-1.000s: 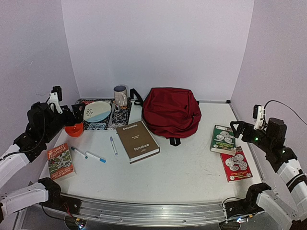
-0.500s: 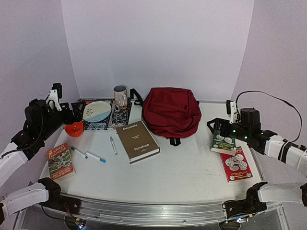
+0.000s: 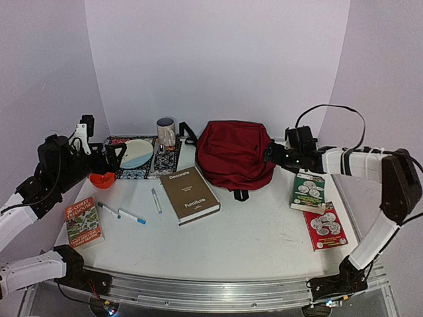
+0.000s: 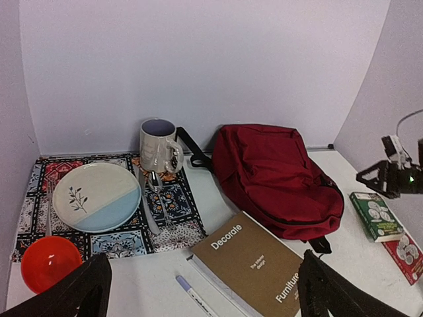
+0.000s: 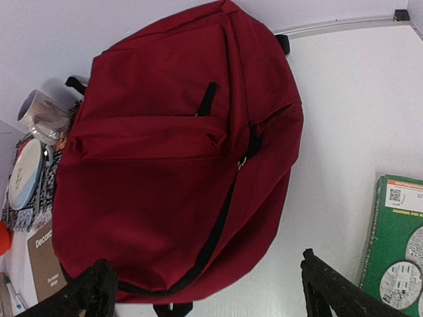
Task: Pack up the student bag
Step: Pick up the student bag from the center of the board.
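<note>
- Red paperback (image 3: 325,226) and a green one (image 3: 308,191) lie flat on the table (image 3: 251,231), nearer than the right gripper (image 3: 271,156) and off to its side. They look like loose cargo waiting.
- Brown book (image 3: 190,195) and pens (image 3: 132,216) sit ahead of and below the left gripper (image 3: 114,153). Its jaws are spread wide and empty, hovering near an orange bowl (image 3: 102,179), probably just parked.
- The bag (image 3: 234,153) lies flat directly ahead of the right jaws, which stand wide apart and hold nothing. They face its zipped edge, seemingly clear of the fabric. It looks closed, so I'd guess opening it comes first.
- Farthest, beyond the left jaws, a plate (image 3: 134,152) and mug (image 3: 166,132) rest on a mat (image 3: 166,164).
</note>
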Robot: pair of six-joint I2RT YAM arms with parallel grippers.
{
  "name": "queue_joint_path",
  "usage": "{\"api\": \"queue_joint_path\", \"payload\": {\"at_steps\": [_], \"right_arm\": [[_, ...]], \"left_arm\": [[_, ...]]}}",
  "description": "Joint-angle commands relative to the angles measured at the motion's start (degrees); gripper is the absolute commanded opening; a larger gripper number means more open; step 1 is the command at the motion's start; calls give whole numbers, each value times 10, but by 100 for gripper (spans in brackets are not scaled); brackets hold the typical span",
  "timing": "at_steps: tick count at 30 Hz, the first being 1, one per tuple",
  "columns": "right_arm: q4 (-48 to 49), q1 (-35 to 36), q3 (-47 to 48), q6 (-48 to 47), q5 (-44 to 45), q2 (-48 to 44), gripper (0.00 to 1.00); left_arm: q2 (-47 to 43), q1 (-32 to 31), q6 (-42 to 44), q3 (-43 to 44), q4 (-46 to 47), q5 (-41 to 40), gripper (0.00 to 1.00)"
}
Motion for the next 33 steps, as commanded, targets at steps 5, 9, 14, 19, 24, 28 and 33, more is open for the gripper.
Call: {"api": "queue_joint_path", "payload": {"at_steps": [5, 9, 14, 19, 24, 28, 33], "right_arm": [[-98, 3, 172, 69, 66, 171, 89], [-114, 5, 203, 73, 68, 215, 75], [-135, 6, 232, 66, 57, 248, 56], [-151, 7, 238, 56, 62, 246, 27], [-157, 7, 216, 45, 68, 184, 0], [-158, 7, 180, 41, 83, 99, 0], [-157, 7, 140, 34, 57, -4, 0]], "left_arm": [[27, -87, 35, 24, -7, -54, 100], [26, -117, 44, 20, -8, -83, 99], [14, -138, 47, 16, -8, -99, 99], [0, -137, 44, 16, -8, -96, 99], [-19, -137, 39, 15, -8, -82, 99], [-3, -137, 34, 24, -12, -86, 100], [52, -136, -5, 67, -30, -75, 100]]}}
